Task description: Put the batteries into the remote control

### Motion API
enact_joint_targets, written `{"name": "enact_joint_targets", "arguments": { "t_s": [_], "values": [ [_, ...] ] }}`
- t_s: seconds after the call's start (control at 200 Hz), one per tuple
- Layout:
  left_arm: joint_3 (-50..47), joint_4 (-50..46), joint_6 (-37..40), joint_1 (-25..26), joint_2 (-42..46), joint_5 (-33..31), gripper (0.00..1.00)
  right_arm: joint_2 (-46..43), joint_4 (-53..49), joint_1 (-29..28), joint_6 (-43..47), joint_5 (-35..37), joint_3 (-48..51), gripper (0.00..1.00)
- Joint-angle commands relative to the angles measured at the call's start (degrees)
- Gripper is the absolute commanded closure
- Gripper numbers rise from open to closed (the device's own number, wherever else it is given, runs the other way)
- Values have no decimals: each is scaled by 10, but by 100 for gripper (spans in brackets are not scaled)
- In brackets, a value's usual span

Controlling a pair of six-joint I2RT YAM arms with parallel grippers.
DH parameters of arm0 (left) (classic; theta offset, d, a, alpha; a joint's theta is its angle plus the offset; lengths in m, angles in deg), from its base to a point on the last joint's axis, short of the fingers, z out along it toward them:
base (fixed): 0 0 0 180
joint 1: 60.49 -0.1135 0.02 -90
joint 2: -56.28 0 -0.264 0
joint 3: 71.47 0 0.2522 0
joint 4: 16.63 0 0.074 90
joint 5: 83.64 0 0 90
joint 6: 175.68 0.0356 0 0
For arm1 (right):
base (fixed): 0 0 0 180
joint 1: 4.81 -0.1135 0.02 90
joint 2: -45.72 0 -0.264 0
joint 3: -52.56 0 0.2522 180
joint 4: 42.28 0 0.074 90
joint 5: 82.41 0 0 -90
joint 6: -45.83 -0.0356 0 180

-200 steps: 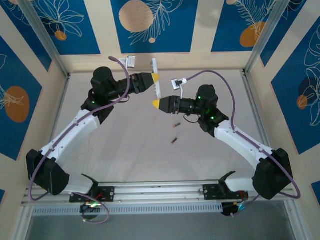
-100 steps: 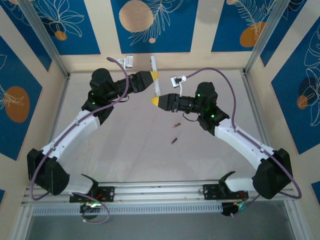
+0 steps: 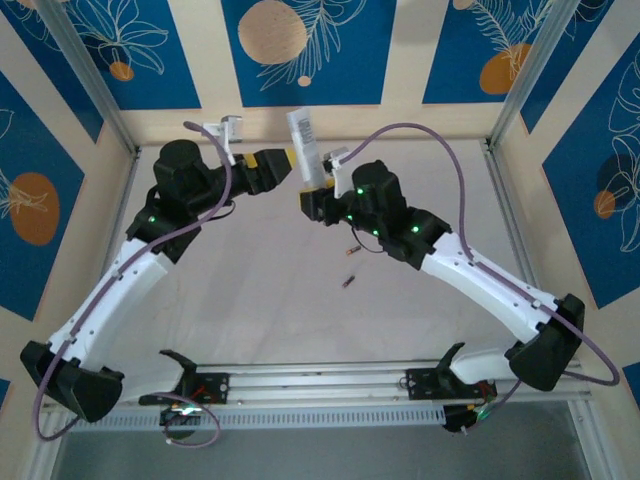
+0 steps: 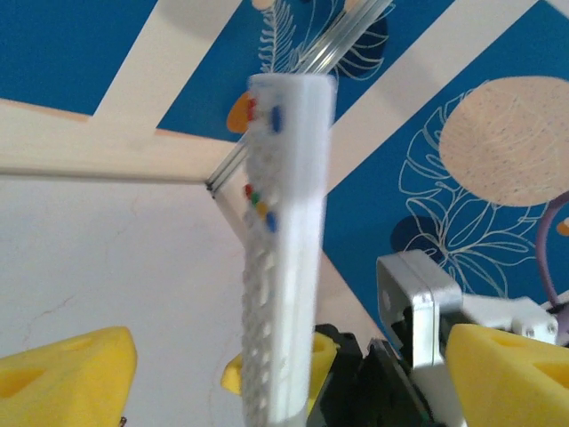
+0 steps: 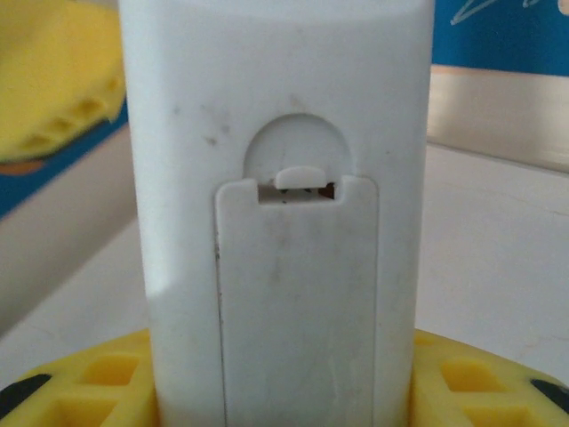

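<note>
The remote control (image 3: 304, 142) is in the air, upright, at about 12 o'clock of the counter (image 3: 250, 300). The right tool (image 3: 312, 197) is clamped on its lower end, one yellow pad on each long edge. In the right wrist view the back side faces the camera, w/ the battery cover (image 5: 298, 302) in place and its latch tab (image 5: 299, 176) at the top of the cover. The left tool (image 3: 283, 163) stands at 9 o'clock of the remote, jaws wide apart. In the left wrist view the remote passes between its two pads (image 4: 71, 382) and touches neither.

The batteries (image 3: 352, 246) lie on the counter near the middle, approx. 5 o'clock from the right tool. The second one (image 3: 348, 282) is a bit further toward 6 o'clock, apart from the first.

Handling, as I judge it: the remote is light, stiff, smooth plastic, so it can slip or turn in a grip at one end only. Better to hold it on the long edges, not on the buttons (image 4: 258, 294) and not over the cover. The cover is thin and probably releases at the tab, so push there gently. The batteries are small, hard and round and will roll easily. Take each across the middle of the body, not at the ends.
</note>
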State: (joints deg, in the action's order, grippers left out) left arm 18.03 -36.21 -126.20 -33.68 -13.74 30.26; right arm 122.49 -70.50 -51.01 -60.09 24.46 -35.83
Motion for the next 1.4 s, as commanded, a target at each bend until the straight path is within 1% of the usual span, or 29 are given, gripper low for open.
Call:
{"name": "enact_joint_targets", "arguments": {
  "t_s": [0.0, 0.105, 0.345, 0.405, 0.48, 0.555, 0.57, 0.645, 0.685, 0.72, 0.77, 0.84, 0.91, 0.95, 0.98, 1.07, 1.18, 1.395],
  "values": [
    [-2, 17, -22, 3, -23, 17, 16, 16, -29, -21, 53, 50, -33, 74],
    [0, 37, -38, 8, -45, 30, 28, 24, -40, -28, 55, 47, -42, 74],
    [-4, 45, -50, 10, -72, 31, 65, 20, -38, -30, 57, 30, -36, 73],
    [-8, 51, -44, 10, -71, 30, 72, 20, -39, -30, 57, 27, -36, 71],
    [-12, 58, -29, 9, -65, 31, 77, 19, -44, -29, 52, 20, -36, 67],
    [-15, 65, 3, 10, -62, 45, 82, 12, -53, -24, 36, 2, -37, 56],
    [-16, 68, 11, 10, -61, 50, 83, 9, -55, -20, 28, -4, -38, 51],
    [-34, 105, 75, 10, -55, 83, 84, -6, -65, -7, -8, -25, -36, 41],
    [-48, 120, 114, 9, -50, 83, 85, -15, -76, 4, -45, -28, -35, 37],
    [-60, 126, 147, 10, -45, 73, 85, -27, -86, 17, -100, -30, -30, 33],
    [-72, 133, 185, 10, -42, 63, 85, -43, -90, 36, -164, -50, -21, 30],
    [-85, 153, 218, 11, -42, 64, 85, -66, -89, 65, -285, -78, -1, 28],
    [-101, 191, 231, 12, -42, 77, 86, -85, -80, 78, -399, -93, 27, 26],
    [-112, 219, 233, 13, -42, 83, 86, -94, -70, 77, -441, -95, 42, 24],
    [-121, 241, 234, 13, -42, 86, 86, -98, -61, 76, -466, -99, 52, 20],
    [-143, 289, 233, 15, -42, 92, 87, -97, -37, 73, -505, -110, 68, 7],
    [-155, 308, 229, 18, -42, 92, 87, -85, -24, 73, -536, -118, 68, 0],
    [-171, 327, 229, 21, -40, 75, 88, -54, 11, 66, -593, -114, 81, 1]
  ]
}}
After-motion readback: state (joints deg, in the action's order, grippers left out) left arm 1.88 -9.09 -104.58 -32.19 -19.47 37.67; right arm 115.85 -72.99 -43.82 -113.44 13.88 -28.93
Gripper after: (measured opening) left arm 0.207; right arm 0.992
